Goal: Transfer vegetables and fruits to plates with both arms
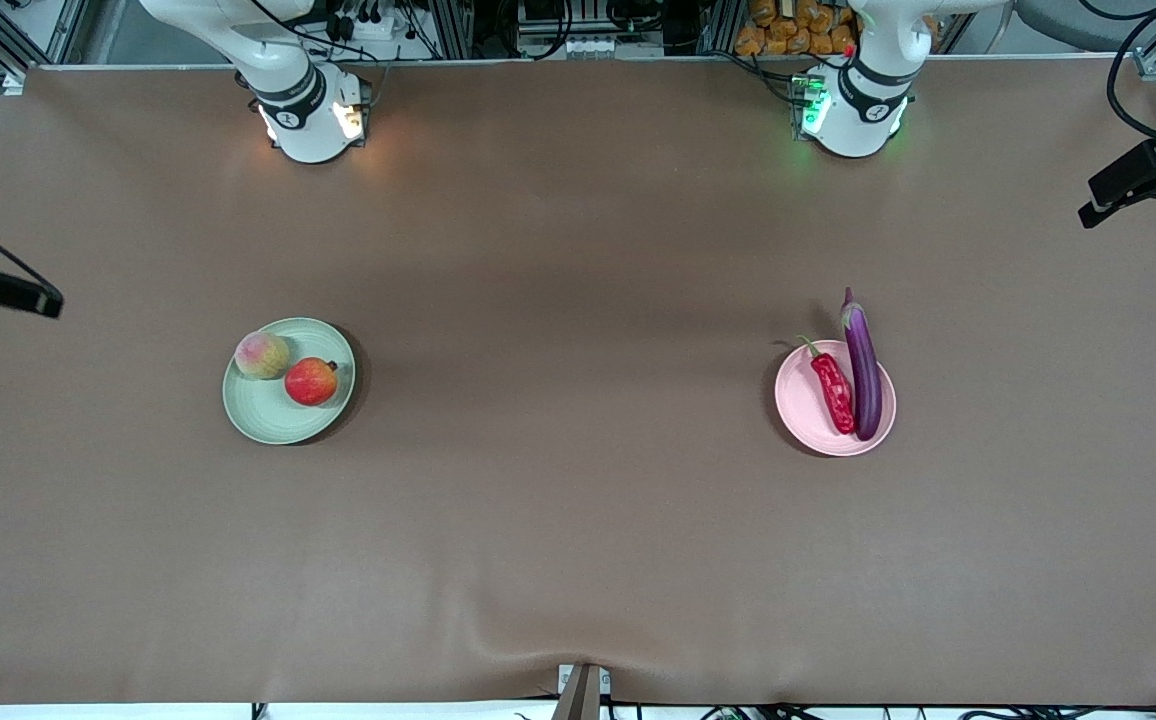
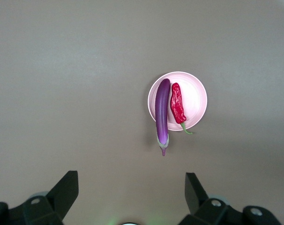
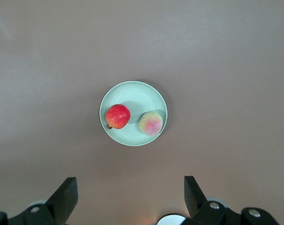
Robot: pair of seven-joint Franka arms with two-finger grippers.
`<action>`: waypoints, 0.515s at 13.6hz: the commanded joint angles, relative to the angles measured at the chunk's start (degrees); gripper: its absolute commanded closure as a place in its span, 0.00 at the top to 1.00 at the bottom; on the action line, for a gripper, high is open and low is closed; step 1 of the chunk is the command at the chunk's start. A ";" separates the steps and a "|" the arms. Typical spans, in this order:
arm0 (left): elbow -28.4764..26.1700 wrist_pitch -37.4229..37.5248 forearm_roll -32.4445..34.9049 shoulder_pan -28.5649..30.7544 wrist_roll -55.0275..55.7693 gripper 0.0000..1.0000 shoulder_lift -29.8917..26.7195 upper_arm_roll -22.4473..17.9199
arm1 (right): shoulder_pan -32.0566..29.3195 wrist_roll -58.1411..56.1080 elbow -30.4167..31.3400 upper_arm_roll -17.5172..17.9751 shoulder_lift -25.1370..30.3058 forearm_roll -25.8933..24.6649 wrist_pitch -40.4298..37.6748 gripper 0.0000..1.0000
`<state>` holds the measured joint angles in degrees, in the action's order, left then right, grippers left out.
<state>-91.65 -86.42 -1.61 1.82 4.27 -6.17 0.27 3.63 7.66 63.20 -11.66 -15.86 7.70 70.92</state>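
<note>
On the brown table (image 1: pixel 578 520): 2 plates, 1 pale green (image 1: pixel 268 420) and 1 pale pink (image 1: pixel 803 415); 2 fruits, 1 pomegranate (image 1: pixel 311 381) and 1 peach (image 1: pixel 262 354); 2 vegetables, 1 eggplant (image 1: pixel 863 365) and 1 chili pepper (image 1: pixel 833 390).

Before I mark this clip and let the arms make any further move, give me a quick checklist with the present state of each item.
1. Peach and pomegranate on the green plate: ok.
2. Chili pepper on the pink plate: ok.
3. Eggplant fully on the pink plate: not ok, its stem end overhangs the rim.
4. Left gripper open, empty, high above the pink plate: ok.
5. Right gripper open, empty, high above the green plate: ok.
6. Produce loose on the table: ok, none seen.
</note>
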 commanded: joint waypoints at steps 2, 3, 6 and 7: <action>-0.28 0.11 -0.23 0.29 -1.20 1.00 -0.78 0.09 | -1.70 0.69 19.48 3.48 14.78 -3.82 6.86 1.00; -0.28 0.20 -0.23 0.29 -1.20 1.00 -0.95 0.17 | -1.61 0.60 20.37 5.14 15.76 -6.10 6.69 1.00; -0.19 1.95 -0.23 0.12 -1.64 1.00 -1.30 0.44 | -2.49 0.16 20.38 9.47 16.04 -11.13 6.25 1.00; -0.11 2.66 -0.23 0.03 -1.72 1.00 -1.39 0.61 | -2.58 -0.80 20.30 9.38 15.78 -11.04 6.25 1.00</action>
<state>-91.60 -85.45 -1.61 1.73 3.84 -6.21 0.46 2.70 7.81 81.11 -3.70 -1.37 -1.73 75.85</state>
